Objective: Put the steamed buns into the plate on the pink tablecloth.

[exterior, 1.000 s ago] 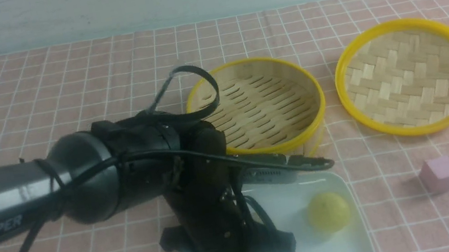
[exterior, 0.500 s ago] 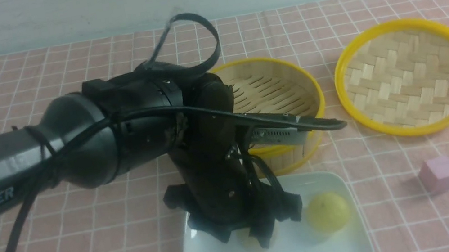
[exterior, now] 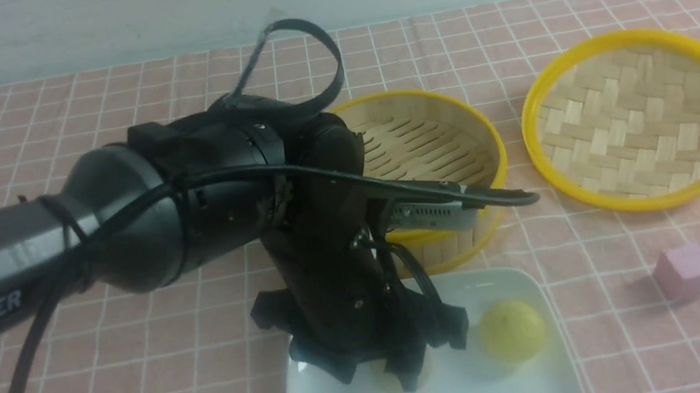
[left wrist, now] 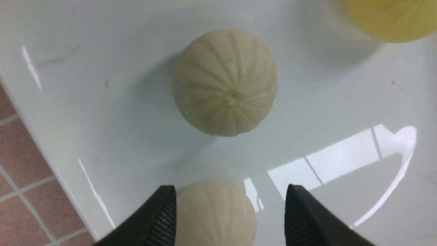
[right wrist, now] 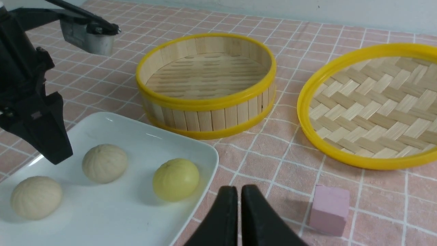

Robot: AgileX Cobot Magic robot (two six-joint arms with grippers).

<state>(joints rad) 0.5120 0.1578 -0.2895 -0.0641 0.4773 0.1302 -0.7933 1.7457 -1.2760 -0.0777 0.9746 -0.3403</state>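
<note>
Front view shows the left tool (exterior: 379, 371) hanging low over the white square plate (exterior: 489, 390) with its jaws spread wide and nothing clamped; I judge this is the posture of letting a bun go. In the left wrist view one beige steamed bun (left wrist: 215, 213) sits on the plate between the fingers (left wrist: 160, 218), close to one of them and with a clear gap to the other. A second beige bun (left wrist: 224, 82) rests apart from it. The yellow-green bun (right wrist: 175, 178) lies nearer to the plate's rim. So all three buns are in the plate on the pink tablecloth (exterior: 96, 125), and none touches another. The bamboo steamer basket (right wrist: 205, 118) behind the plate is empty, and its woven lid (right wrist: 368, 102) lies beside it, rim up, also with nothing inside. A pink cube (right wrist: 328, 209) stands alone on the cloth. The right tool (right wrist: 235, 193) hovers near the plate's corner, jaws pressed together on nothing, probably to leave room for the other arm.
</note>
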